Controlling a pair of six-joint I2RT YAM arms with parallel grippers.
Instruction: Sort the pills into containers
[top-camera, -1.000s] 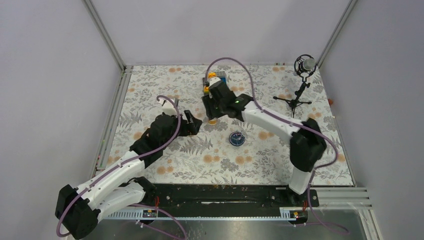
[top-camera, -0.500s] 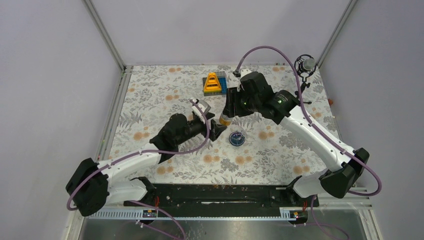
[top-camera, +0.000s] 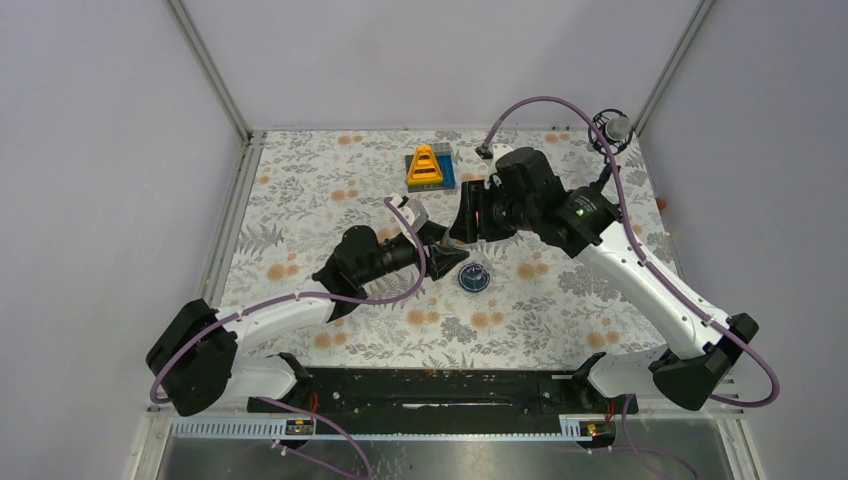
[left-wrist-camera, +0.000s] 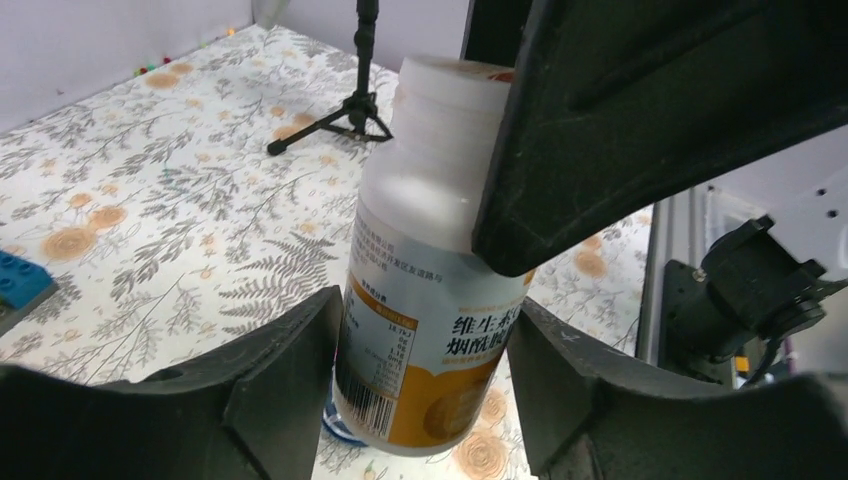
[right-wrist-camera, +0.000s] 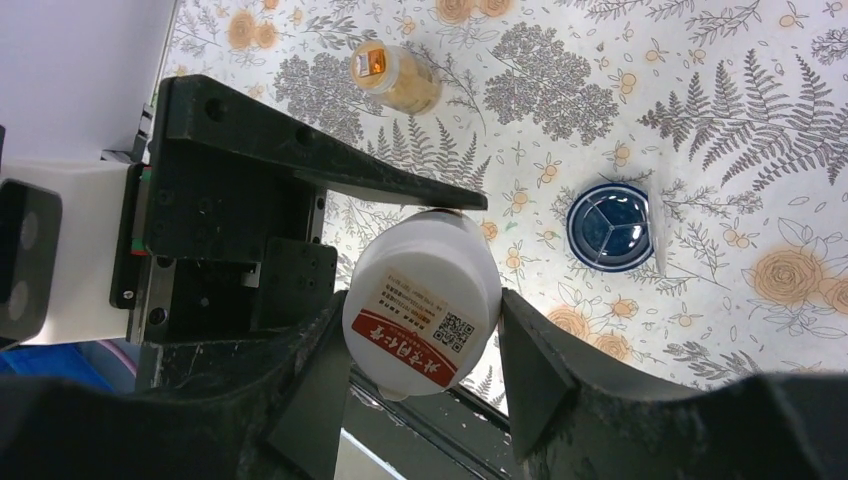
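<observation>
A white bottle (left-wrist-camera: 415, 240) with a white cap, red cap label (right-wrist-camera: 425, 345) and orange body label hangs in the air between both grippers. My right gripper (right-wrist-camera: 422, 318) is shut on its cap. My left gripper (left-wrist-camera: 425, 335) is shut on its lower body. Both meet just above and left of the dark-blue dish (top-camera: 474, 277), which also shows in the right wrist view (right-wrist-camera: 608, 226). The amber bottle (right-wrist-camera: 393, 75) lies on the cloth beyond the grippers. No pills are visible.
A yellow triangular toy (top-camera: 425, 165) on a grey-blue base stands at the back centre. A microphone on a small tripod (top-camera: 605, 150) stands at the back right. A thin pale strip (right-wrist-camera: 655, 225) rests at the dish's edge. The floral cloth (top-camera: 320, 190) covers the table.
My right gripper has carried the white bottle from the back centre toward the dish. My left gripper has reached right and closed round the bottle's body.
</observation>
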